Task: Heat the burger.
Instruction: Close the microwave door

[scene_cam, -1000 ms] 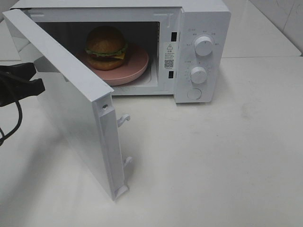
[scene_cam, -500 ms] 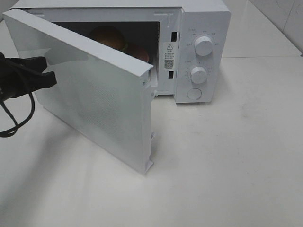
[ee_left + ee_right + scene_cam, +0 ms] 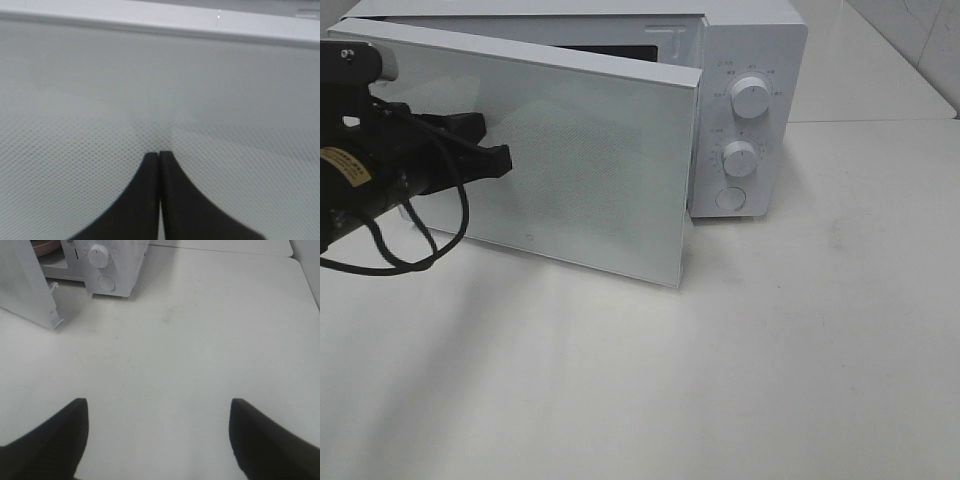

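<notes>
From above, my left gripper (image 3: 500, 155), clenched on nothing, has its tips against the smooth white microwave door (image 3: 600, 170). The burger is hidden beyond the door.

Left wrist: my black fingers (image 3: 145, 200) meet against fine dotted mesh (image 3: 240, 165).

Right wrist: my right gripper (image 3: 157, 410) gapes, empty, over the matte white table (image 3: 200, 340).

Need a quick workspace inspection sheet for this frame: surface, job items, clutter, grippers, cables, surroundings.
Surface: white table, bare, faint scuffs.
Job's things: burger not visible; microwave door almost closed over the cavity. Right wrist view catches a sliver of pink plate inside.
Clutter: nothing seen.
Grippers: left gripper shut, tips at the door's outer face; right gripper open, empty, above the table.
Cables: black cable loops from the left arm in front of the door.
Surroundings: tiled wall behind.
</notes>
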Robot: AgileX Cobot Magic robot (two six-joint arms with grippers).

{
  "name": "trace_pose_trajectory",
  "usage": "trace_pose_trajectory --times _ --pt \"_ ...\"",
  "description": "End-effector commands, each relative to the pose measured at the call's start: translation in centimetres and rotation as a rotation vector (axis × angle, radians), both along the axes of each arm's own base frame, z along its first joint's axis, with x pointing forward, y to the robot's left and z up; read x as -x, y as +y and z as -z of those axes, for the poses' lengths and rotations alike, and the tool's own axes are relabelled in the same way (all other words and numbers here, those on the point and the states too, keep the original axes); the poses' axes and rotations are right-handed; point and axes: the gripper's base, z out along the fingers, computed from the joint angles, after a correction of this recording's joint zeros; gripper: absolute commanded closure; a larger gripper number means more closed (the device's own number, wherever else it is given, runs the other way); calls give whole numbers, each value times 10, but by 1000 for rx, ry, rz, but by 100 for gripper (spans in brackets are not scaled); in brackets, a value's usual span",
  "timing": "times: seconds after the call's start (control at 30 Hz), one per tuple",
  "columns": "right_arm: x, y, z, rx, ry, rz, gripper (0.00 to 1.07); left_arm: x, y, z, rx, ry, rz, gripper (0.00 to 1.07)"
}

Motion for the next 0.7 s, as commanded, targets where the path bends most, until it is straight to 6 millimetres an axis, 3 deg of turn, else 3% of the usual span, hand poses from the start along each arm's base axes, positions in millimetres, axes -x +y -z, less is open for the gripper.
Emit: trace_pose_trajectory --times 0.03,0.7 --pt "3 0 0 -6 -32 5 32 -9 -16 -4 2 1 11 107" --pt "3 0 0 -6 -32 5 32 -49 -87 -10 37 9 57 107"
